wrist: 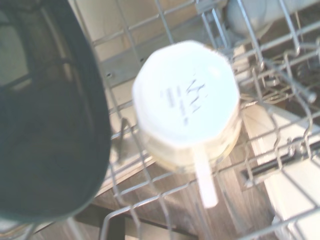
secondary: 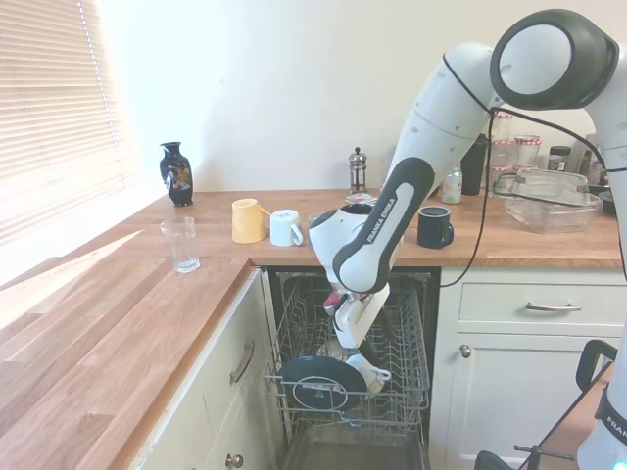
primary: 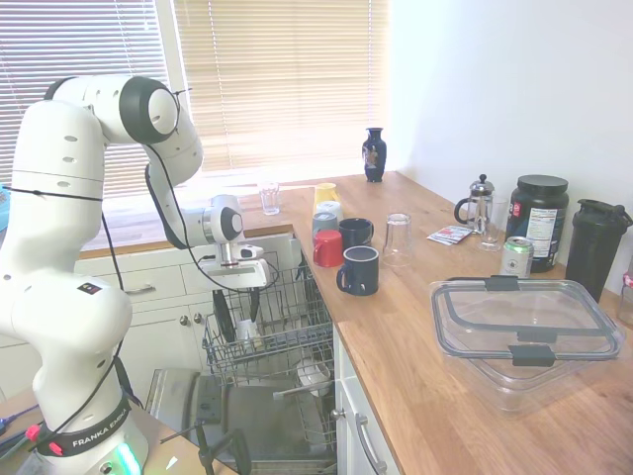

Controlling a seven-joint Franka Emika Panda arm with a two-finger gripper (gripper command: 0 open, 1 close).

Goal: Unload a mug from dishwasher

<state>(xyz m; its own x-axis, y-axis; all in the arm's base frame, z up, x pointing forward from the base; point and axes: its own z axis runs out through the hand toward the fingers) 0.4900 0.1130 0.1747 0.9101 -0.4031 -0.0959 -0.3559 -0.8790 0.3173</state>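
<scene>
wooden worktop (primary: 415, 327), white cabinets (secondary: 519, 372) (sunlit blinds)

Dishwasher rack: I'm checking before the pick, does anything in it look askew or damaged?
Nothing stands out. The mug sits upside down in the dishwasher upper rack beside a dark plate, apparently intact. The gripper hangs above it.

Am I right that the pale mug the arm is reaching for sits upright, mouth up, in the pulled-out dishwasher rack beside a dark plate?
Not quite. The mug sits upside down: the wrist view shows its flat base with a printed mark facing the camera, handle to one side. The rest holds: it is in the pulled-out rack of the dishwasher, beside the dark plate, with the hand above it.
</scene>
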